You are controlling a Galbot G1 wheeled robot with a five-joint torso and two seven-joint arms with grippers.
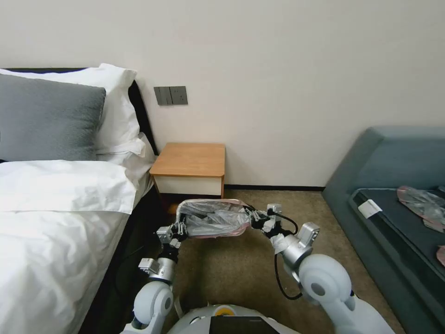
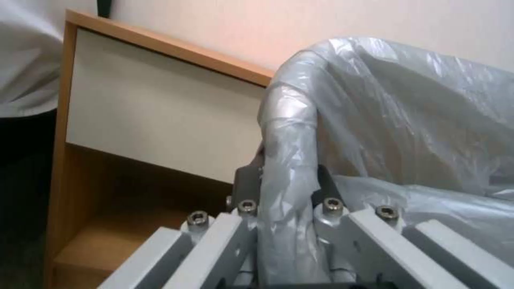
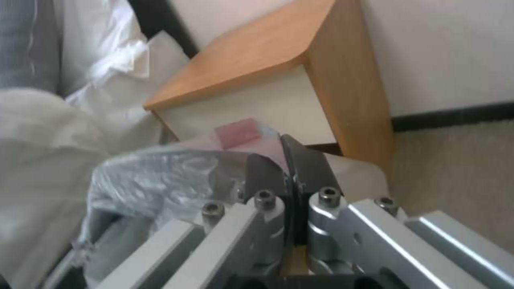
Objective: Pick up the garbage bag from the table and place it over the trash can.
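The garbage bag (image 1: pixel 214 218), grey and wrinkled with pink edging, hangs stretched open between my two grippers well above the carpet in front of the table (image 1: pixel 190 160). My left gripper (image 1: pixel 182 228) is shut on the bag's left edge, where the plastic wraps over a rolled rim (image 2: pixel 289 120). On the bag's right edge, my right gripper (image 1: pixel 254 216) pinches the pink-edged film (image 3: pixel 238 134) between closed fingers. The trash can is almost wholly hidden under the bag; a cream patch of it (image 3: pixel 357 173) shows beside the right fingers. The table's wooden top is bare.
A bed (image 1: pixel 55 208) with white sheets and a grey pillow runs along the left, close to my left arm. A blue-grey sofa (image 1: pixel 394 185) at the right carries flat plastic bags (image 1: pixel 422 202). Brown carpet (image 1: pixel 241 273) lies open between them.
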